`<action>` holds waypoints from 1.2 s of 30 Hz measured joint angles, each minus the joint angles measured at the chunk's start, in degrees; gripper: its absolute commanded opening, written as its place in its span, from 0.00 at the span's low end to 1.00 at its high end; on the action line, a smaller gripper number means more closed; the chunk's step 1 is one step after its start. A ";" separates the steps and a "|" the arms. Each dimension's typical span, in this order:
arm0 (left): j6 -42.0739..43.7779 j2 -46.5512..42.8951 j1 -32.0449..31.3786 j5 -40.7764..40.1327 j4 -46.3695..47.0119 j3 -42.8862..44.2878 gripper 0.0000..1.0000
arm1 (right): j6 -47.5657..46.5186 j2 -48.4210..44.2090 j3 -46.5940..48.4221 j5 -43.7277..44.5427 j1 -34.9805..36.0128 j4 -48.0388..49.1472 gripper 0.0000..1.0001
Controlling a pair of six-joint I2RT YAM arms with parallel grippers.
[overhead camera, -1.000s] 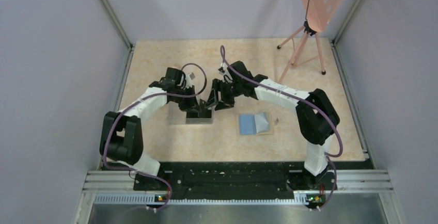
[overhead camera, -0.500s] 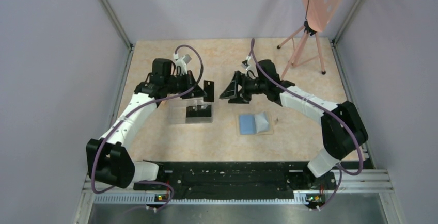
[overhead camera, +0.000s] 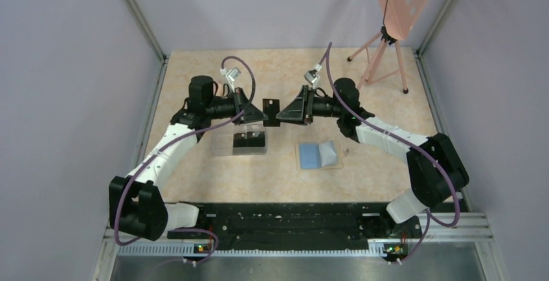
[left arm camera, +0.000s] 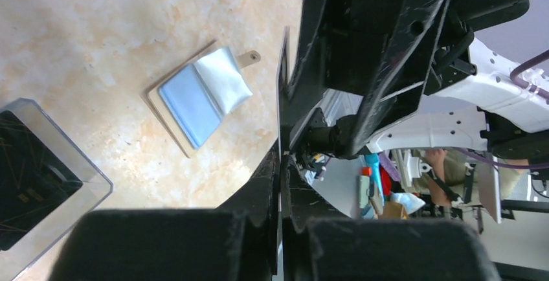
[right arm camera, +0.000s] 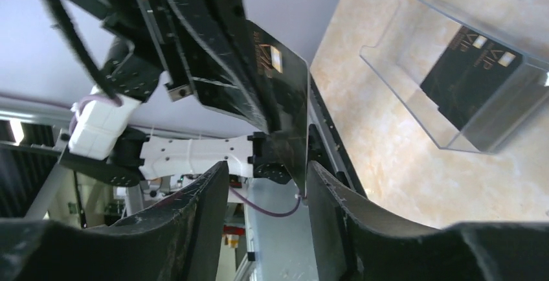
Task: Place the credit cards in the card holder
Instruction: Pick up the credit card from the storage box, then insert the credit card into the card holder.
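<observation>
My left gripper (overhead camera: 261, 112) is shut on a black credit card (overhead camera: 270, 107) and holds it upright in the air above the table. In the left wrist view the card (left arm camera: 283, 87) is edge-on between the pinched fingers. My right gripper (overhead camera: 280, 115) faces it, open. In the right wrist view the card (right arm camera: 280, 93) hangs with its lower corner between my open right fingers (right arm camera: 327, 193), close to the right-hand one. More black cards (overhead camera: 249, 140) lie in a clear plastic box (overhead camera: 223, 145). The card holder (overhead camera: 319, 155) lies open, grey-blue side up, also in the left wrist view (left arm camera: 201, 96).
A pink perforated board on a tripod (overhead camera: 382, 54) stands at the back right. Grey walls close in the table on three sides. The clear box (right arm camera: 414, 54) sits just left of the card holder, below the two grippers.
My left gripper has lifted a card out of the clear box and turned it toward the right. My right gripper has swung up and moved in to the card's free end.
</observation>
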 measured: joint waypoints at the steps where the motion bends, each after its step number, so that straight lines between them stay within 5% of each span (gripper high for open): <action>1: -0.61 -0.07 0.00 0.70 0.81 -0.70 0.00 | 1.14 0.04 0.00 -0.50 0.00 1.84 0.43; 12: -5.33 -4.28 0.00 4.24 6.88 -5.60 0.00 | 9.22 2.67 -0.46 -3.41 0.92 12.83 0.23; 17: -6.03 -5.01 -0.11 5.27 8.02 -6.49 0.01 | 13.20 3.58 -2.36 -4.07 0.92 18.45 0.00; 24: -5.33 -5.51 -1.14 5.05 6.49 -7.37 0.38 | 15.78 3.87 -5.57 -5.07 0.96 23.30 0.00; 36: -4.63 -4.35 -4.66 -0.90 5.03 -10.49 0.48 | -4.63 -9.73 -6.78 0.26 -3.23 -7.74 0.00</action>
